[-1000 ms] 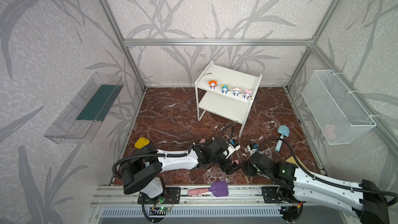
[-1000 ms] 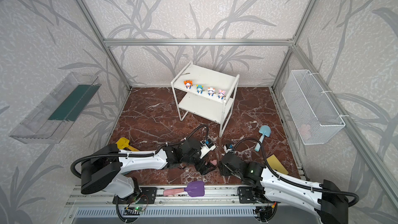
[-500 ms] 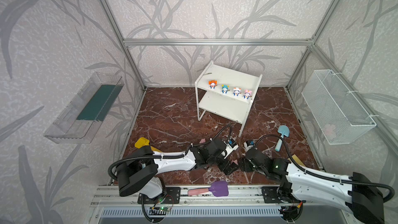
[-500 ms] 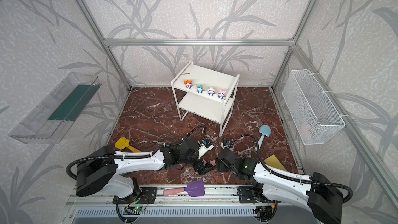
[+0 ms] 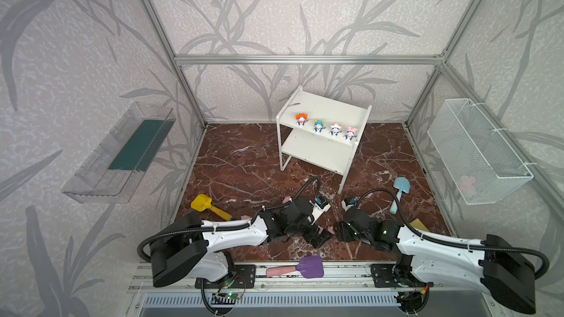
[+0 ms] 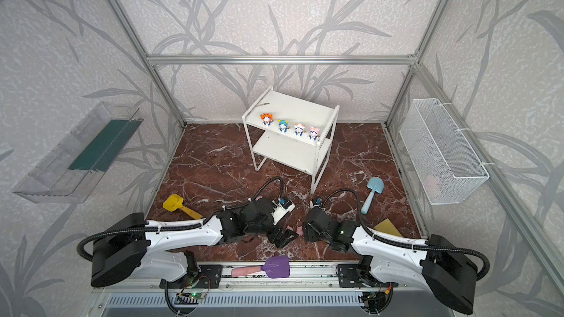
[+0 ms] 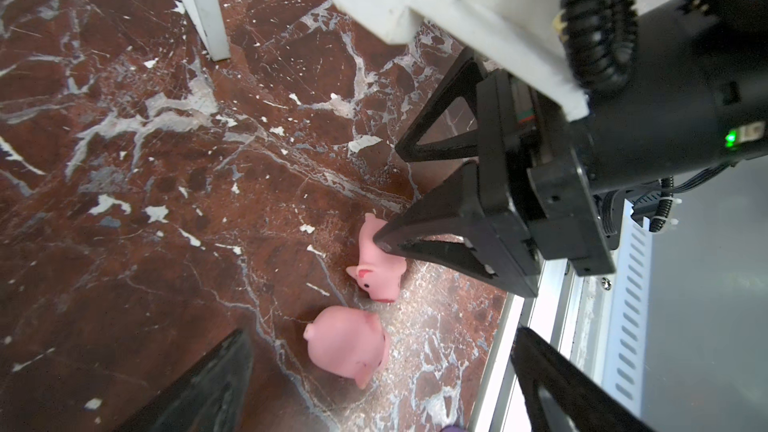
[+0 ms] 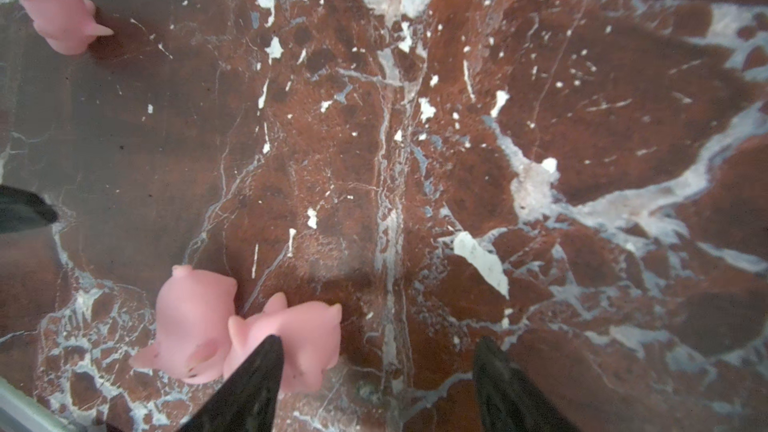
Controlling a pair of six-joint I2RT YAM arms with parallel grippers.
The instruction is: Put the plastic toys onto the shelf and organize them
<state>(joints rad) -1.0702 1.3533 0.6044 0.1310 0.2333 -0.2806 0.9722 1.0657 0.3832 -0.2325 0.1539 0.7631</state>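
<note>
**Top views.** White shelf [image 5: 323,106] with flat boards stands far centre. Four hatted figurines [image 5: 319,125] stand in a row along the upper board's front edge. Pink pigs [image 5: 330,229] lie on the red-veined marble counter [image 5: 244,172], near centre, between the left end effector [image 5: 319,237] and the right end effector [image 5: 337,232].

**Left wrist.** Left end effector is spread wide and released. The first pig [image 7: 347,347] lies between its fingers, ungripped. The second pig [image 7: 378,268] is just beside it, with a right fingertip [image 7: 388,241] touching its back.

**Right wrist.** Right end effector is part-open and empty. The second pig sits under one finger, mostly outside the gap.

**Handling (judgement).** The pigs look light, soft, matte and rounded, so apt to roll or squirt out. Pinch across the flanks at mid-body, not at the ears or snout.
</note>
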